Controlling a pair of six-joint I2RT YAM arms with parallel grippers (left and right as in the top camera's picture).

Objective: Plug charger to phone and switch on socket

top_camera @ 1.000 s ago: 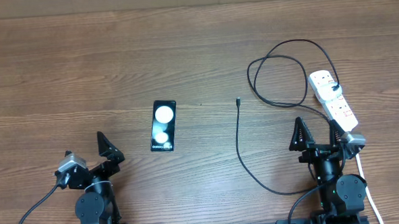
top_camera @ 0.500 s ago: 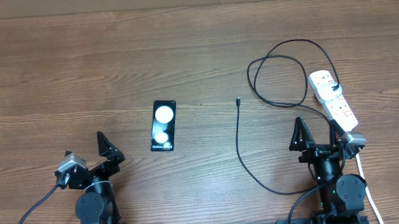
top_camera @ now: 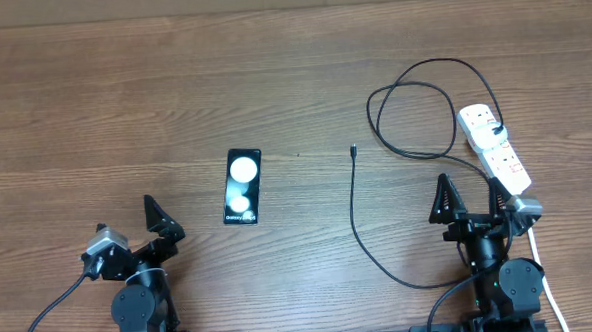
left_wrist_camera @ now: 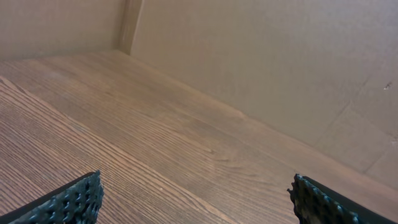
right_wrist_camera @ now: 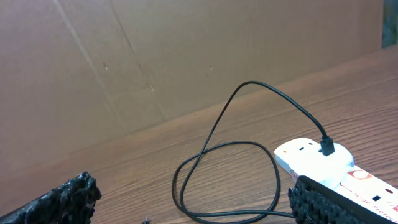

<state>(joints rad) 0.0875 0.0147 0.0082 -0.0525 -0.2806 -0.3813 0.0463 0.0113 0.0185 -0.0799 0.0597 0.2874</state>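
The black phone (top_camera: 243,186) lies flat left of the table's middle, its "Galaxy" end toward me. The charger cable (top_camera: 355,215) runs from its small connector (top_camera: 353,152) down the table, loops at the back right and is plugged into the white power strip (top_camera: 495,149). The right wrist view shows the cable loop (right_wrist_camera: 230,177) and the strip (right_wrist_camera: 323,163) with the charger's plug in it. My left gripper (top_camera: 144,231) is open and empty at the front left, left of the phone. My right gripper (top_camera: 468,201) is open and empty at the front right, just in front of the strip.
The strip's white cord (top_camera: 543,275) runs down past the right arm's base. A cardboard wall (right_wrist_camera: 186,56) stands behind the wooden table (top_camera: 123,103) and also shows in the left wrist view (left_wrist_camera: 261,62).
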